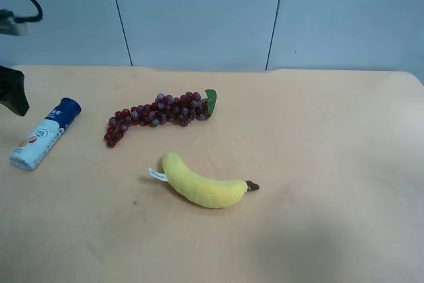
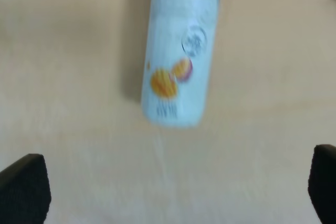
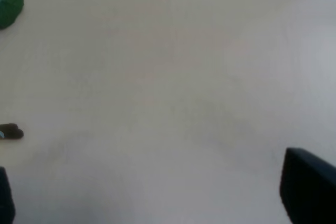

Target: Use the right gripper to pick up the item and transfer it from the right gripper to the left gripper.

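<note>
Meanwhile the item lay on its side on the tabletop near the exterior high view's left edge, free of both hands. The left hand hovered just above it, fingers spread wide and empty. The right hand also stood wide apart over bare tabletop. A grape bunch and plush banana lay nearby.

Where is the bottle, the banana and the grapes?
bottle [image 1: 45, 134], exterior high view, middle of its white body
banana [image 1: 199, 185], exterior high view, middle of its yellow body
grapes [image 1: 156, 114], exterior high view, middle of the red bunch
</note>
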`<action>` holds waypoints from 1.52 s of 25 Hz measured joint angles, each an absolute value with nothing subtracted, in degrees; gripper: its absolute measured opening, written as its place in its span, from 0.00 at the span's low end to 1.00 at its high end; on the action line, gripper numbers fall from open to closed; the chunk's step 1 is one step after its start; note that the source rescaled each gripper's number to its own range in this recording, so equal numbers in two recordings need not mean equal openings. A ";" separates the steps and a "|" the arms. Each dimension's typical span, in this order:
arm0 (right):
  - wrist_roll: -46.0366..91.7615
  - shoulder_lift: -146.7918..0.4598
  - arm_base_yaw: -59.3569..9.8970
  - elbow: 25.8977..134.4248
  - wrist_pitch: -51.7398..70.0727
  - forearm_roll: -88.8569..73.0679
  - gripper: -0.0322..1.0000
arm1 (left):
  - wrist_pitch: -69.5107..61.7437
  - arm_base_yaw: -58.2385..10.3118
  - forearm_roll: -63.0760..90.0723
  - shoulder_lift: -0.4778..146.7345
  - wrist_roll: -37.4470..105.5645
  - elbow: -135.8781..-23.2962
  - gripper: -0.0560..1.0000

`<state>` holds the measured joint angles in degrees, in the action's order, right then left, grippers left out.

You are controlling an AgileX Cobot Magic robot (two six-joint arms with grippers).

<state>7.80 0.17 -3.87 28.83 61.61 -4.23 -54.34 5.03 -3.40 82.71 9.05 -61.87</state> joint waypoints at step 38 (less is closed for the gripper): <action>7.80 0.17 -3.87 28.83 61.61 -4.28 1.00 | -65.81 5.03 -1.12 -0.13 2.41 -34.32 1.00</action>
<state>7.80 0.17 -3.87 28.83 61.61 -4.28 -65.81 5.03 -1.12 -0.13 2.41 -34.32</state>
